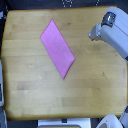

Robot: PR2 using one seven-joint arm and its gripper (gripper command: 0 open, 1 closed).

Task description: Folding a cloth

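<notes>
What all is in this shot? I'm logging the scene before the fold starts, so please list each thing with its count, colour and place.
cloth: one, pink-magenta, lying flat on the tabletop, left of centre in the exterior view, its long axis running from upper left to lower right.
table: one, light wood, fills most of the frame; the cloth lies on it.
pale items at the frame edges: a few along the bottom and left edges, white or grey, too blurred to name.
arm: one, white and grey, at the exterior view's upper right, over the table's right edge, apart from the cloth. Its gripper cannot be made out clearly, so open or shut cannot be told.
</notes>
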